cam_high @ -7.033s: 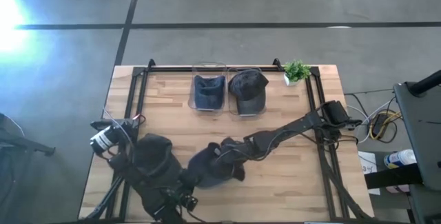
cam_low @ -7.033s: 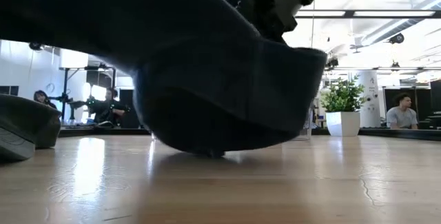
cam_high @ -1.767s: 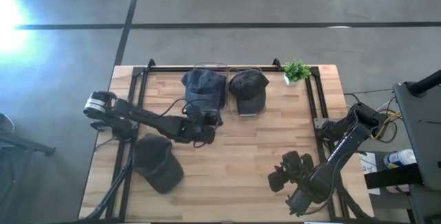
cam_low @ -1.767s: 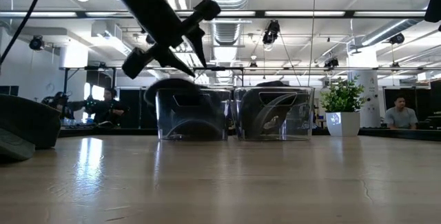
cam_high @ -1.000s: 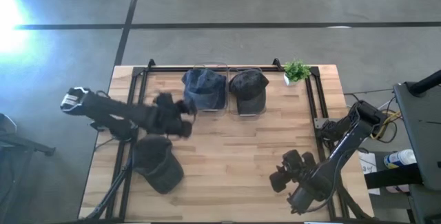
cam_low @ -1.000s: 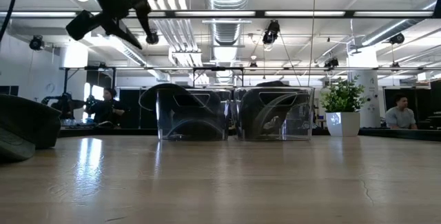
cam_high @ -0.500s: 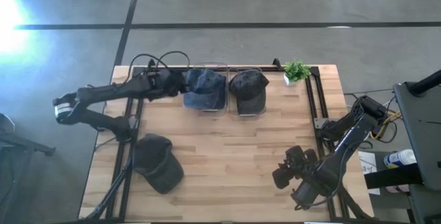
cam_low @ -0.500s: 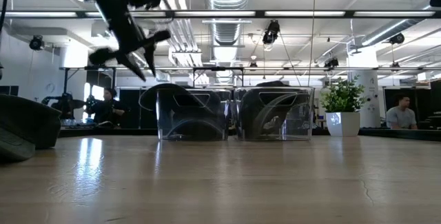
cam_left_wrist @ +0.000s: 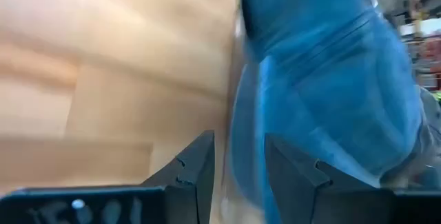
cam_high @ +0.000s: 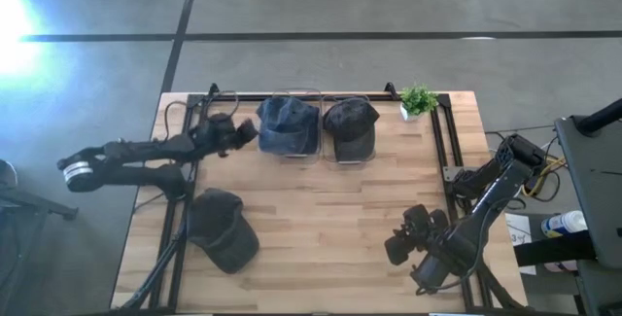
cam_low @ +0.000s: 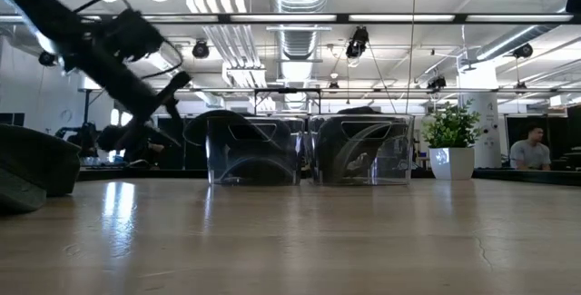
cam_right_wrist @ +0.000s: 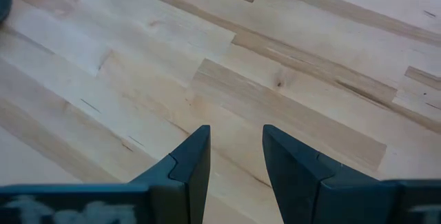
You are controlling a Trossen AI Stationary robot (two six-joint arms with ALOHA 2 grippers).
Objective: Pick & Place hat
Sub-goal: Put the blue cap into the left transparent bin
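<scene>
Resting crown-up in its bin, blue hat (cam_high: 288, 122) (brim toward table centre), left gripper (cam_high: 236, 133) beside.

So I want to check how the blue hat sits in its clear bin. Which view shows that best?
The high view: it looks straight down on the blue hat draped over the left clear bin, spilling past its rim. The low view shows only a dark hump above the bin. The left wrist view's right side fills with blue fabric, too close. The right wrist view shows bare table.

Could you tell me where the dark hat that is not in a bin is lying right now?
In the high view, the loose dark hat lies on the table's near left part, beside the left frame rail and well short of the two clear bins.
</scene>
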